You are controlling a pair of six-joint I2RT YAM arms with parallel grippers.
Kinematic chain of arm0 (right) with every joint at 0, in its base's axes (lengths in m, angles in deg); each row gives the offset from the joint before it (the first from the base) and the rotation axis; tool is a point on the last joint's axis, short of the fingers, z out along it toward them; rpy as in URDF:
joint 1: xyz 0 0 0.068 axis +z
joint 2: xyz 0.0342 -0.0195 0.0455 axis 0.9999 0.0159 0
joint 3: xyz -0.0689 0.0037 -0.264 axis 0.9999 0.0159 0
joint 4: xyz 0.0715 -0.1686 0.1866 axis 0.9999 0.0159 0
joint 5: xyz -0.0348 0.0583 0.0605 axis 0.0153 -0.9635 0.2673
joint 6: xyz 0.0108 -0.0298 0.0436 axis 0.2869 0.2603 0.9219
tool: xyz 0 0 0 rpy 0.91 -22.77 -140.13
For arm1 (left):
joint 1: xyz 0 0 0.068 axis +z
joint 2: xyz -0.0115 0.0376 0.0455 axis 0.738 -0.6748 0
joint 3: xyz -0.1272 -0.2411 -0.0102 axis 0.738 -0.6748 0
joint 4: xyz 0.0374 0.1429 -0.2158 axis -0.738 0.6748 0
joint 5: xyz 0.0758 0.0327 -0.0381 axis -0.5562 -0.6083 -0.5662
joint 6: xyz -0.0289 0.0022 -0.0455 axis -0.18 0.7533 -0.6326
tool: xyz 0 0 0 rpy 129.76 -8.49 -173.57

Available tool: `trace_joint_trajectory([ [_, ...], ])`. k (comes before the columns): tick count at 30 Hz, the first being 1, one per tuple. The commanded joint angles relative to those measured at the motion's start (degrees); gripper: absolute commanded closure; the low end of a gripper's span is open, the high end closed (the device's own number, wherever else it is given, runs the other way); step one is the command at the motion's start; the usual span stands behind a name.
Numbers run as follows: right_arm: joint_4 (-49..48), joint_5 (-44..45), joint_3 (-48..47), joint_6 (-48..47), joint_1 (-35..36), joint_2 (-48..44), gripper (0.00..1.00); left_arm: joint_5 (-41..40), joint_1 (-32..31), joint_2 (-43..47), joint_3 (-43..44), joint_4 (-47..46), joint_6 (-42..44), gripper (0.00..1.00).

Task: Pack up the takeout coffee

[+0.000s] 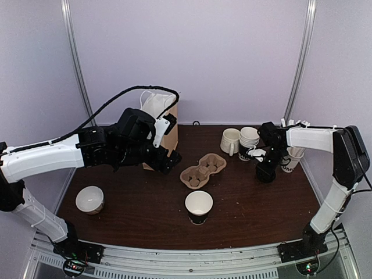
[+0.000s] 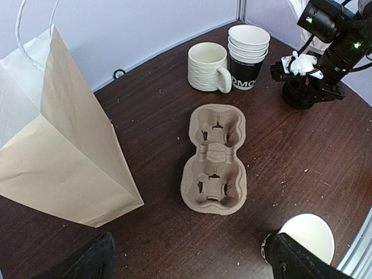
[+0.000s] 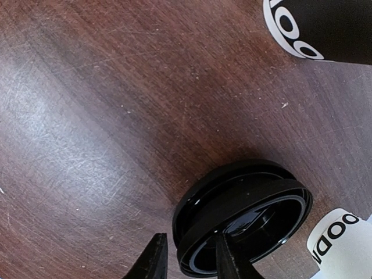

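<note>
The takeout coffee cup, white with a black lower band, stands open with no lid at the front middle; its rim shows in the left wrist view. Two stacked black lids lie at the right of the table, the upper one tilted. My right gripper is low over them, one finger inside the upper lid's rim and one outside, a small gap showing; it also shows in the top view. My left gripper is open and empty, hovering above the table beside the paper bag.
A brown paper bag stands at the back left. A pulp two-cup carrier lies mid-table. A white mug, stacked paper cups and a cup of white sticks stand at the back right. A white bowl sits front left.
</note>
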Motion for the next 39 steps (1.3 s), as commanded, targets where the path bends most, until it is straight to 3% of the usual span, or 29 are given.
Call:
trace_joint_trajectory([
  [1,-1.25,2.15,-0.91,1.37,-0.62,1.14,0.68,0.63,0.02,1.04,-0.7,-2.75,-1.05,0.02],
  [9,-1.42,2.82,-1.07,1.92,-0.88,1.81,0.69,1.26,0.03,1.12,-1.29,-2.71,-1.58,0.03],
  [15,-0.23,1.47,-1.35,2.56,-0.93,-0.23,0.8,0.93,0.05,1.62,-2.1,-2.75,-1.86,0.03],
  [25,6.83,-2.57,-3.36,4.2,-0.88,-8.61,0.86,1.27,0.01,0.94,-1.99,-4.26,-0.59,0.03],
  [33,15.79,-14.65,-9.63,5.95,0.17,-16.78,0.9,4.77,-0.08,1.29,-4.71,-13.06,5.19,0.06],
  [39,20.25,-32.57,-16.52,8.01,1.14,-18.27,0.92,6.71,-3.29,0.88,-7.83,-25.4,17.41,0.1],
])
